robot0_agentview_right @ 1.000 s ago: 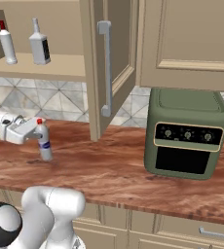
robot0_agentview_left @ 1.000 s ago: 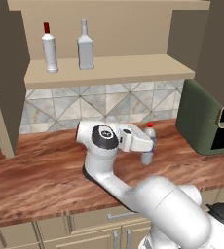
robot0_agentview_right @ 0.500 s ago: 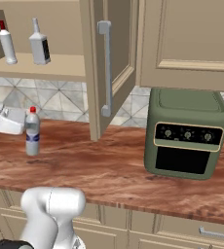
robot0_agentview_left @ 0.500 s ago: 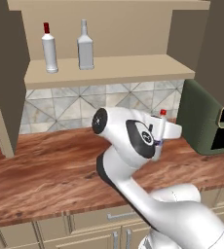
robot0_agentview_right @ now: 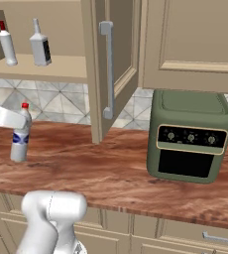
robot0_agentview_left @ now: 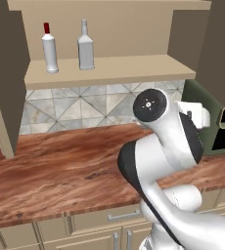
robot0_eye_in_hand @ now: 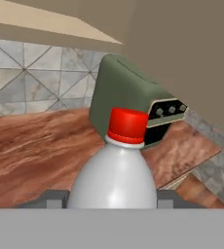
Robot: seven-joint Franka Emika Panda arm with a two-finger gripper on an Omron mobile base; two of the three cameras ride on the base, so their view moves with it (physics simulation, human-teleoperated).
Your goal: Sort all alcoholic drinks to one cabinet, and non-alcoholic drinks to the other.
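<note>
**Currently carrying the small water bottle toward the second cabinet**

Gripper (robot0_eye_in_hand: 112, 204) is clamping the small clear bottle (robot0_agentview_right: 20, 139) by its body, one dark fingertip showing on each side of it in the hand view. Bottle is hanging upright, left of the green oven (robot0_agentview_right: 190, 139) and apparently clear of the countertop (robot0_agentview_right: 111, 168), though contact is hard to rule out.

Judgement: the two alcoholic bottles, the white one (robot0_agentview_left: 49, 49) and the clear-grey one (robot0_agentview_left: 85, 46), are already standing on the open cabinet's shelf (robot0_agentview_left: 109, 71), so this bottle belongs in the closed cabinet (robot0_agentview_right: 190, 44) above the oven. Keeping it upright and passing clear of the open door (robot0_agentview_right: 108, 74) matters most.

Right base view is showing the bottle's blue label and the door handle; the hand view is giving the red cap (robot0_eye_in_hand: 128, 125) aimed at the oven.
</note>
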